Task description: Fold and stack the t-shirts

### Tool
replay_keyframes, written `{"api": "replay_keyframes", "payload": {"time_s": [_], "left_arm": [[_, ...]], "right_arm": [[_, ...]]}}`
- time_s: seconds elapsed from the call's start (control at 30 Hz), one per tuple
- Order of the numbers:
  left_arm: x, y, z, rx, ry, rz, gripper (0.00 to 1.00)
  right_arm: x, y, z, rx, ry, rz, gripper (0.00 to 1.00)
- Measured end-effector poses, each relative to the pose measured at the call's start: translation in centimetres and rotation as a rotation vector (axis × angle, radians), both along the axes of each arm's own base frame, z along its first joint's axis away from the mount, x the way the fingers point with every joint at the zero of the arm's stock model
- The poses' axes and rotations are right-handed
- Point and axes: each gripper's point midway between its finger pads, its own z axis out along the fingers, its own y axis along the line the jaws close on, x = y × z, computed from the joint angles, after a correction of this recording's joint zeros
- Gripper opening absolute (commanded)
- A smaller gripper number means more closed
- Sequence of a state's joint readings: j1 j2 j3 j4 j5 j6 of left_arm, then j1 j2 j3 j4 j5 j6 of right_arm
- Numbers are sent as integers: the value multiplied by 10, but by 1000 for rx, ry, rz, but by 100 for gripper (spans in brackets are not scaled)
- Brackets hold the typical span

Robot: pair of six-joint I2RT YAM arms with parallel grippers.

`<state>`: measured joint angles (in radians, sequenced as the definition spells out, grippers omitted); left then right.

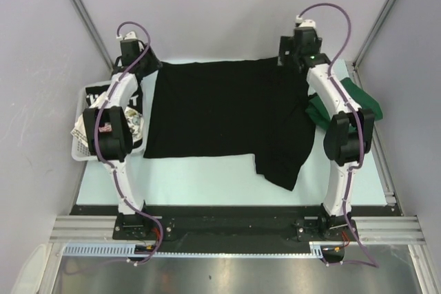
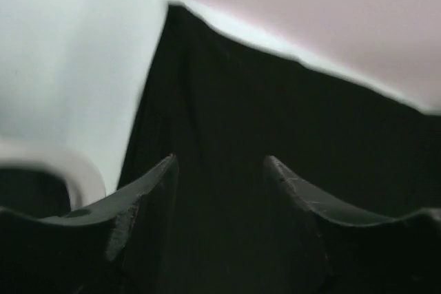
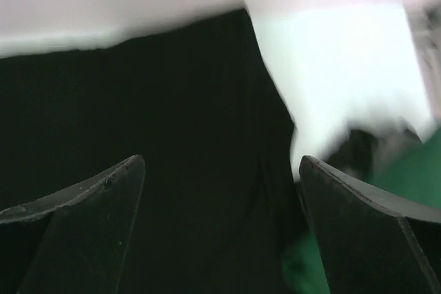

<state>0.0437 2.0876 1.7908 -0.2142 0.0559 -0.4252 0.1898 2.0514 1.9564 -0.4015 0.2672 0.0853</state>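
- Large black t-shirt (image 1: 227,111): it lies spread flat over the middle of the pale table (image 1: 207,177). Its far edge runs across the upper middle of the top view, and a loose flap reaches down toward the lower right.
- White slatted basket (image 1: 78,151): it stands at the left edge of the table, just beside the shirt's left side and partly behind the left arm.
- Dark green t-shirt (image 1: 365,101): it is bunched at the right edge of the table, partly hidden by the right arm and close against the black shirt's right side.
- Black t-shirt with white lettering (image 1: 102,94): it sits in the upper part of the basket.
- White floral-print t-shirt (image 1: 135,126): it is crumpled in the lower part of the basket.
- Left gripper (image 2: 220,160): it is at the black shirt's upper left corner. Its fingers are parted, with the cloth visible below the gap and nothing pinched.
- Right gripper (image 3: 222,160): it is at the shirt's upper right corner. Its fingers are spread wide and released, with black cloth beneath and green cloth at the lower right of its view.
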Motion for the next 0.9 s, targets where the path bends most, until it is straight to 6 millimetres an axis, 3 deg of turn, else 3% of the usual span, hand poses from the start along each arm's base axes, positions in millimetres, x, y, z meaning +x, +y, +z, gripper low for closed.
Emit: {"api": "replay_keyframes", "payload": {"time_s": [0.07,0.17,0.23,0.4,0.57,0.7,0.9], "left_arm": [[-23,-13,7,13,8,-27,72],[-68,-42,11,32,32,-88,78],[-97,-60,12,37,44,-131,80],[-162,-91,14,35,50,-217,84],[-209,-97,20,24,55,-259,84],[-235,-97,26,15,62,-283,83],[-268,-100,21,1,88,-324,82]], "right_arm": [[-33,18,-9,-86,51,-21,100],[-101,43,-43,-194,190,-8,100],[-132,50,-58,-199,267,5,100],[-202,9,-78,-95,410,-107,100],[-262,-4,-75,21,427,-141,100],[-295,4,-69,122,416,-112,100],[-347,16,-82,256,435,-86,100]]}}
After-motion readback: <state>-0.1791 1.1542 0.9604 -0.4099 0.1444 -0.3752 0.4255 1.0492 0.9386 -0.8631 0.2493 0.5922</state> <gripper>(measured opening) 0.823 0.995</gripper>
